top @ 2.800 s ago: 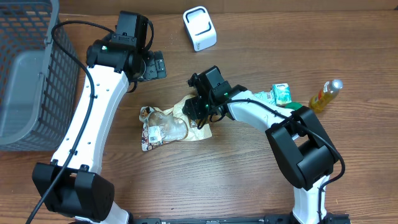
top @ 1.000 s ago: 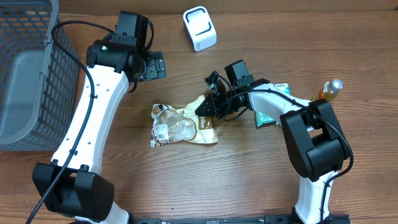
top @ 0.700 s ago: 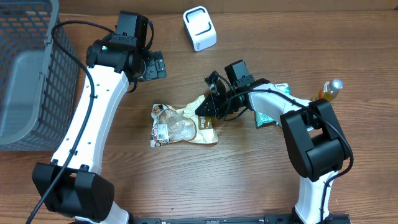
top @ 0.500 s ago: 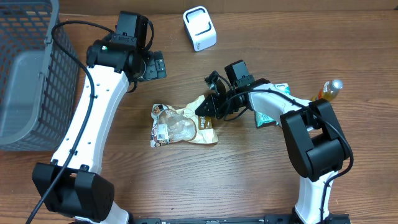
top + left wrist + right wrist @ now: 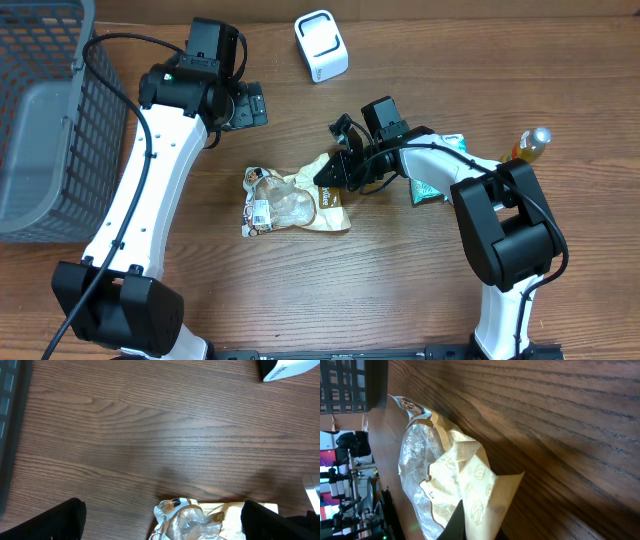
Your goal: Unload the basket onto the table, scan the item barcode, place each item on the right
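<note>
The item is a crumpled tan and clear snack bag (image 5: 290, 205) lying mid-table, with a white barcode label (image 5: 259, 212) at its left end. My right gripper (image 5: 336, 172) is shut on the bag's right corner. In the right wrist view that tan corner (image 5: 480, 495) goes down between the dark fingers (image 5: 456, 525). The white scanner (image 5: 321, 45) stands at the back of the table. My left gripper (image 5: 246, 105) hovers open behind the bag. In the left wrist view the bag (image 5: 200, 520) lies between its two spread fingertips (image 5: 65, 520), untouched.
A grey wire basket (image 5: 40, 120) fills the left side. A green carton (image 5: 441, 160) lies partly under my right arm, and a yellow bottle (image 5: 527, 148) lies farther right. The scanner's corner (image 5: 290, 367) shows top right in the left wrist view.
Since the earliest frame my right gripper has dragged the bag to the right. Over the last second nothing has moved.
</note>
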You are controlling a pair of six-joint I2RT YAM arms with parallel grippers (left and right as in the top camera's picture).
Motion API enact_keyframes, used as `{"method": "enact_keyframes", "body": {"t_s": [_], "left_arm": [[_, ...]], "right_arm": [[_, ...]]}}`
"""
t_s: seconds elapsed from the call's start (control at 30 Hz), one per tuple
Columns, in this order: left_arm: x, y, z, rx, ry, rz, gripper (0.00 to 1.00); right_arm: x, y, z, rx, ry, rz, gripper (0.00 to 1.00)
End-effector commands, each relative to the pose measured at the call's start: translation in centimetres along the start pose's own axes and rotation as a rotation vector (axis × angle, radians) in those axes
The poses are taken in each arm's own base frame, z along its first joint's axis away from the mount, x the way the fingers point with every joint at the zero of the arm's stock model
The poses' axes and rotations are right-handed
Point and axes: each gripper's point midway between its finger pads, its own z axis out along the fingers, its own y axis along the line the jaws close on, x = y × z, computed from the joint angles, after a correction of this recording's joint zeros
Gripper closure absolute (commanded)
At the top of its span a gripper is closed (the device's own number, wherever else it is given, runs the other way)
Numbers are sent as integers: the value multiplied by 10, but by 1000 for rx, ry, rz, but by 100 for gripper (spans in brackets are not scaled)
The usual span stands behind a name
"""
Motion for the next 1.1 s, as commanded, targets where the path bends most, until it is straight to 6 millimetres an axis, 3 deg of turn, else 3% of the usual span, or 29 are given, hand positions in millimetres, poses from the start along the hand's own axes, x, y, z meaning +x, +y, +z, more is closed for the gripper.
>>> {"method": "enact_keyframes", "body": {"t_s": [0.0, 0.63, 1.07], "left_arm": [[-6, -1, -9, 4, -30, 15, 0], [-6, -1, -9, 4, -30, 15, 0], [-6, -1, -9, 4, -30, 15, 0]], "right_arm": [[-1, 7, -4, -11, -8, -18, 96], [-3, 6, -5, 5, -16, -75, 96], [-12, 32, -27, -3, -60, -154, 96]]}}
